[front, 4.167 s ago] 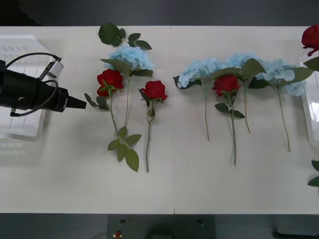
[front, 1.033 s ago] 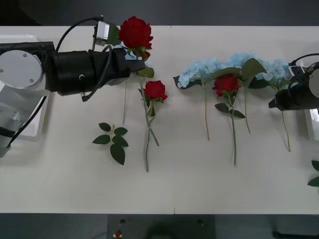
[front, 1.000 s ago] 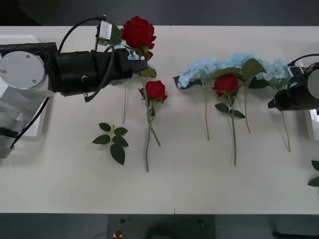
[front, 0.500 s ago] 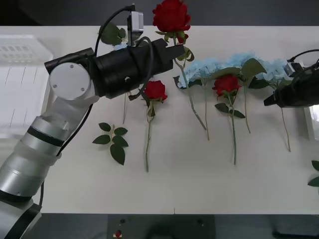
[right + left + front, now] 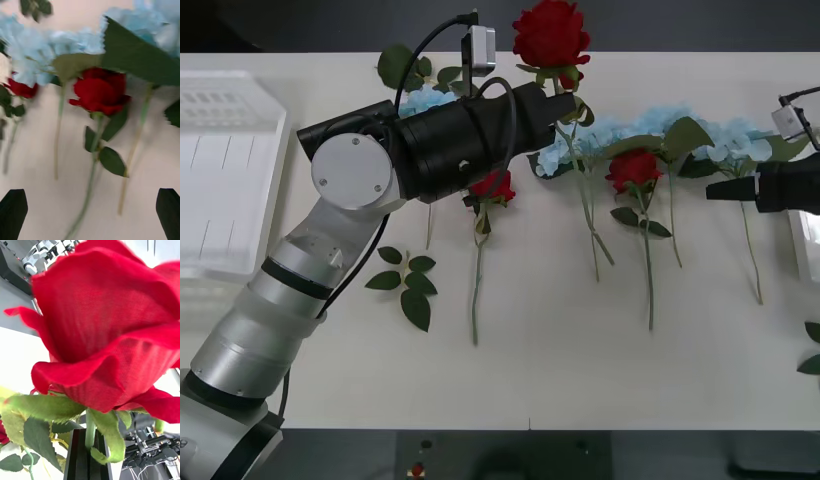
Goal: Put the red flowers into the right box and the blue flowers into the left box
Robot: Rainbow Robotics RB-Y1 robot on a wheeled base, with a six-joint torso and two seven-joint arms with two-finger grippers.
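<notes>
The left end effector point(image 5: 552, 106) was clamped on a red rose point(image 5: 550, 33) held above the surface's twelve o'clock edge, bound for the right box point(image 5: 804, 250), while the right end effector point(image 5: 90, 213), fingers apart, faced another rose point(image 5: 98, 90); most flowers remained unsorted.

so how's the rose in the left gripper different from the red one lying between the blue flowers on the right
The held rose is up off the table, its stem pinched in the shut left gripper; the lying rose rests flat on the table, untouched. The held rose's stem hangs slanted; the lying rose's stem runs nearly straight toward the robot. The open right gripper points at the lying rose. Both are deep red blooms with green stems.
</notes>
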